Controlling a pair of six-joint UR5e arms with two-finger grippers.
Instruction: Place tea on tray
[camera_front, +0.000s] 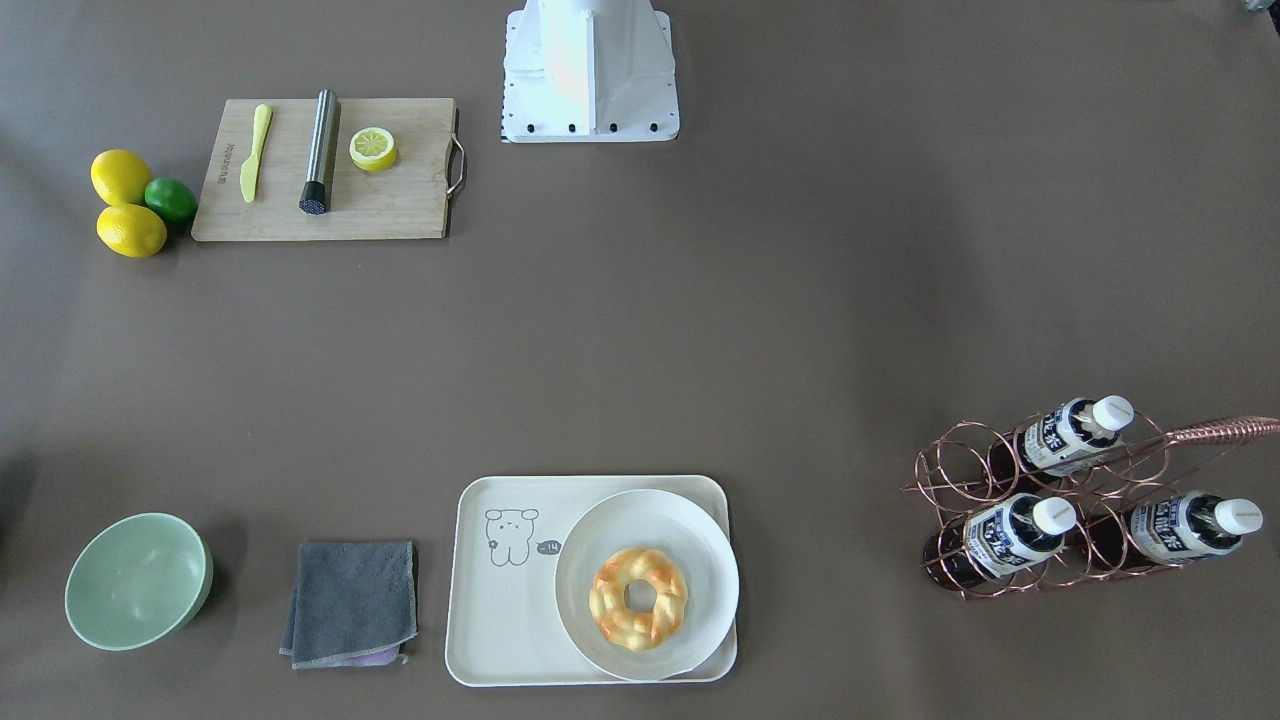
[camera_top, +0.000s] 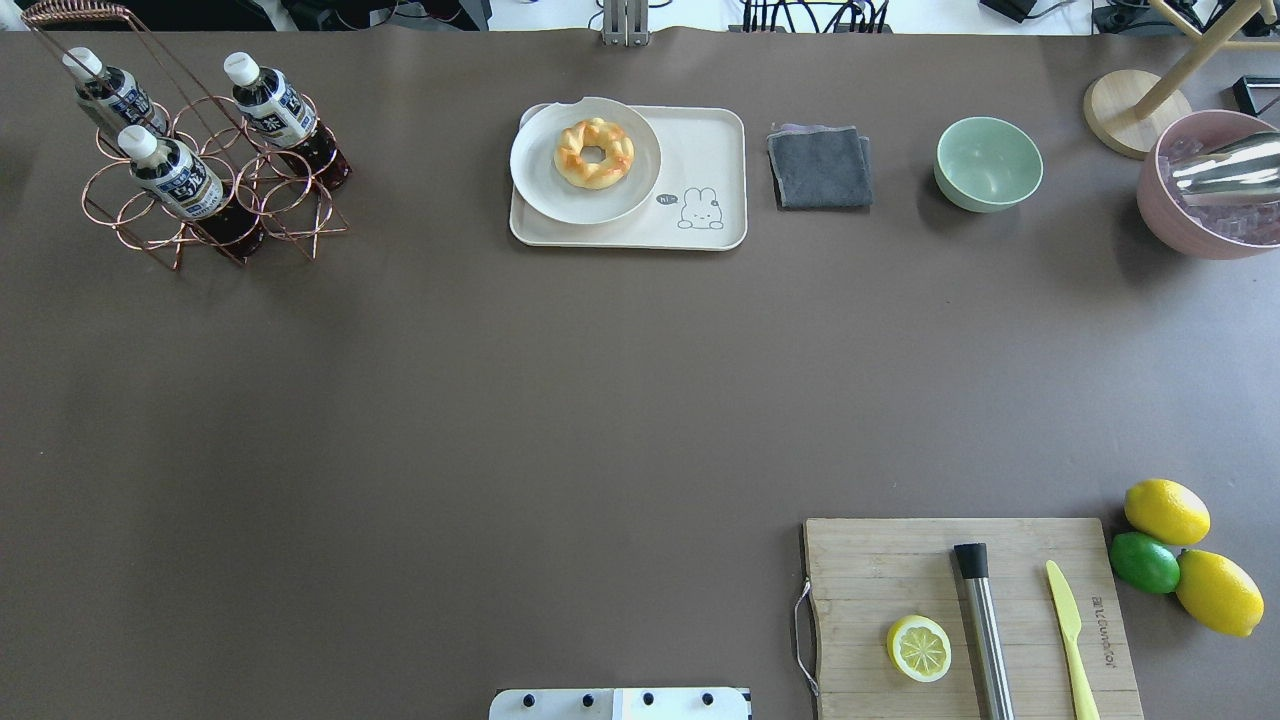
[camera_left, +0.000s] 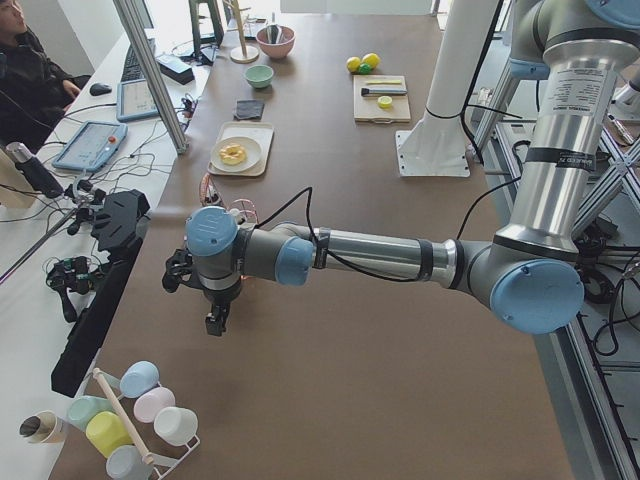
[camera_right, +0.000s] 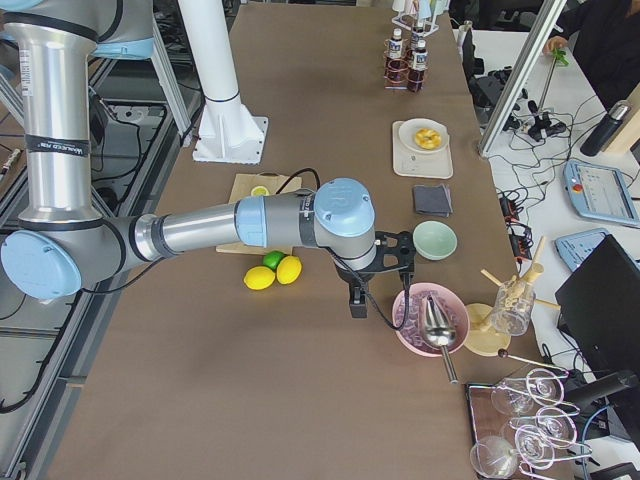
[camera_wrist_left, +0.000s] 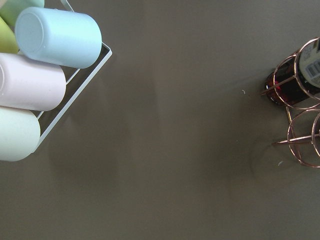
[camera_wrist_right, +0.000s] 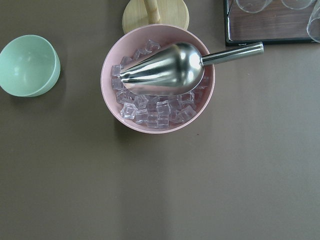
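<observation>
Three tea bottles (camera_front: 1075, 432) with white caps lie in a copper wire rack (camera_front: 1220, 431) at the table's far corner on my left; they also show in the overhead view (camera_top: 175, 175). The cream tray (camera_front: 500, 620) with the drawn bear sits at the far middle (camera_top: 700, 150). My left gripper (camera_left: 215, 322) hangs over the table short of the rack; the left wrist view catches one bottle's base (camera_wrist_left: 285, 90). My right gripper (camera_right: 357, 303) hovers near a pink bowl. I cannot tell whether either gripper is open or shut.
A round white plate (camera_front: 700, 540) with a doughnut (camera_front: 637, 598) covers half the tray. A grey cloth (camera_front: 352, 602), a green bowl (camera_front: 137, 580), a cutting board (camera_front: 390, 205), lemons (camera_front: 130, 230), a pink ice bowl (camera_wrist_right: 112, 75) with a scoop, and a cup rack (camera_wrist_left: 55, 37) stand around.
</observation>
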